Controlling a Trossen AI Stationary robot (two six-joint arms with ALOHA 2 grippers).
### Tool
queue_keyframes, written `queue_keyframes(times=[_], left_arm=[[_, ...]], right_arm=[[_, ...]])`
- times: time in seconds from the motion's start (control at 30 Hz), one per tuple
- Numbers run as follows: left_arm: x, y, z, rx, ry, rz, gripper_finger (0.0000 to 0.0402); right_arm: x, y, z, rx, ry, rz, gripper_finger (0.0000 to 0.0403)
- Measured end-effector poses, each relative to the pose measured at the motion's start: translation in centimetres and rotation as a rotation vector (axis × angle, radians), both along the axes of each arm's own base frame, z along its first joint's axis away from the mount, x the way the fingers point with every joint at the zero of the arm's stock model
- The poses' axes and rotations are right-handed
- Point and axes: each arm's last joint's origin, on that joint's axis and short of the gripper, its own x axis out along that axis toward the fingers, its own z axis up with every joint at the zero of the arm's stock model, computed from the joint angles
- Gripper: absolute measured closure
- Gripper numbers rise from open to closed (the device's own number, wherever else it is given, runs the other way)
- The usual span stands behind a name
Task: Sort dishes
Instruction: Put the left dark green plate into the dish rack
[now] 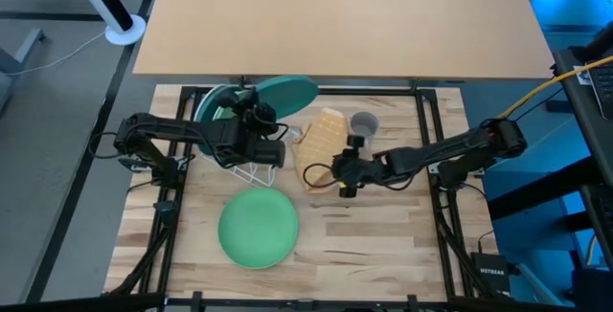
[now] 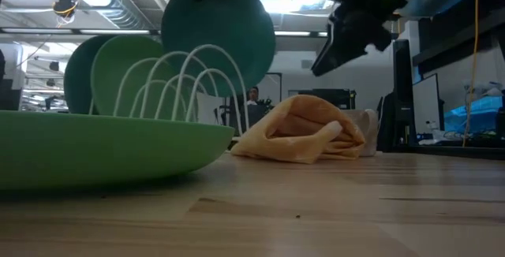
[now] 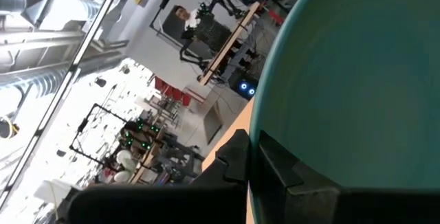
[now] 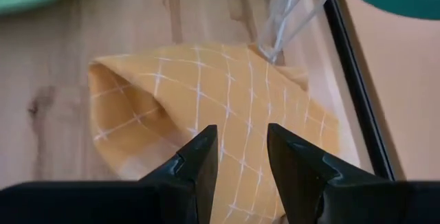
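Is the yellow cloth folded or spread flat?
Folded: the yellow cloth sits bunched in a raised hump on the table, with layers showing at its open edge.

You've got a pale wood-plank counter (image 1: pixel 383 245), smooth matt teal plate (image 3: pixel 357 86), woven checked cloth (image 4: pixel 206 114), white wire rack (image 2: pixel 185 83).

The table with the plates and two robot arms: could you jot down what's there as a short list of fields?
left gripper: shut on dark teal round plate, held up above white wire rack
right gripper: open, above yellow checked cloth
rack contents: two green plates standing in it
light green round plate: flat on wooden table
small grey mug: beside cloth
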Motion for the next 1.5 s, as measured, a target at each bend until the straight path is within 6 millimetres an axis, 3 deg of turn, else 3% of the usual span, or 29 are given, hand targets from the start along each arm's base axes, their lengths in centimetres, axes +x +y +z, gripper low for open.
queue_keyframes(times=[0.23,0.53,0.73,0.9,1.17,1.5], left_arm=[[0.0,-1.2,-0.1,-0.011,0.008,-0.041,0.0401],[-0.1,-2.4,-0.2,-0.032,0.045,-0.085,0.0401],[-0.1,-2.4,-0.2,-0.038,0.046,-0.087,0.0401],[-0.1,-2.4,-0.2,-0.037,0.047,-0.087,0.0401],[-0.1,-2.4,-0.2,-0.035,0.048,-0.086,0.0401],[-0.1,-2.4,-0.2,-0.030,0.059,-0.086,0.0401]], right_arm=[[1.6,-1.0,-0.9,-0.241,-0.011,-0.076,0.0272],[1.5,-3.9,2.5,-0.380,-0.158,-0.218,0.0272],[0.2,-6.0,6.2,-0.333,-0.353,-0.293,0.0272],[-0.9,-7.9,8.8,-0.205,-0.518,-0.181,0.0272],[-1.3,-10.3,9.0,-0.040,-0.563,-0.005,0.0272],[-0.6,-10.7,8.9,-0.012,-0.613,0.028,0.0272]])
